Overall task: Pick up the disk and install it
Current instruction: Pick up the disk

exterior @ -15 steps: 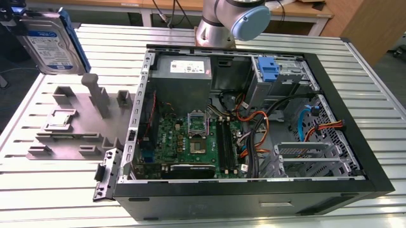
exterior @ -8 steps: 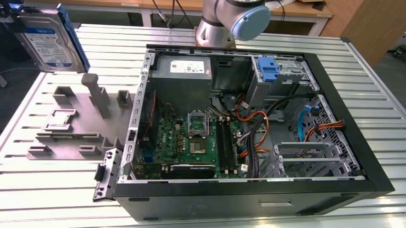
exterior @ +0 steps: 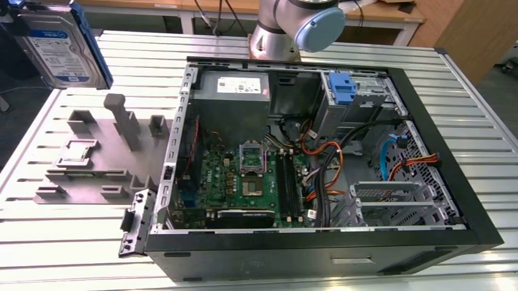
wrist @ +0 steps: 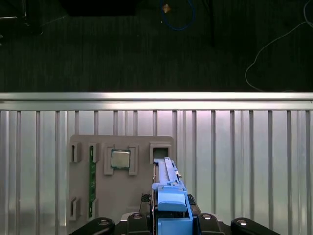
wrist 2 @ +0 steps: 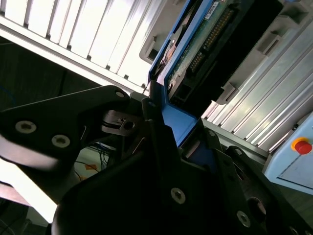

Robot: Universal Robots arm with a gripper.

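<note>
Exterior view had the disk [exterior: 58, 45] hanging high at the exterior view's far left, label facing out, clear of the slatted table [exterior: 242, 51] and well apart from the open computer case [exterior: 324, 245]. In the second wrist view the gripper [wrist 2: 164, 129] looked clamped shut on the blue carrier [wrist 2: 178, 122] along one edge of the disk, though the dark fingers crowded the frame and I could not make out every contact.

I judged it a stiff, dense slab, heavy for its size, with smooth metal faces that would slip. It would not take a knock kindly. Its bare circuit board [wrist 2: 200, 46] was no place to pinch; the carrier's plastic sides seemed the fair hold.

Below it, in the first wrist view, lay a grey holder [wrist: 142, 186] carrying a processor chip [wrist: 120, 159] and a green memory stick [wrist: 91, 178].

Inside the case, a blue bracket [exterior: 344, 91] sat on the drive cage at the far right, and orange cables [exterior: 324, 160] looped nearby, likely snags.
</note>
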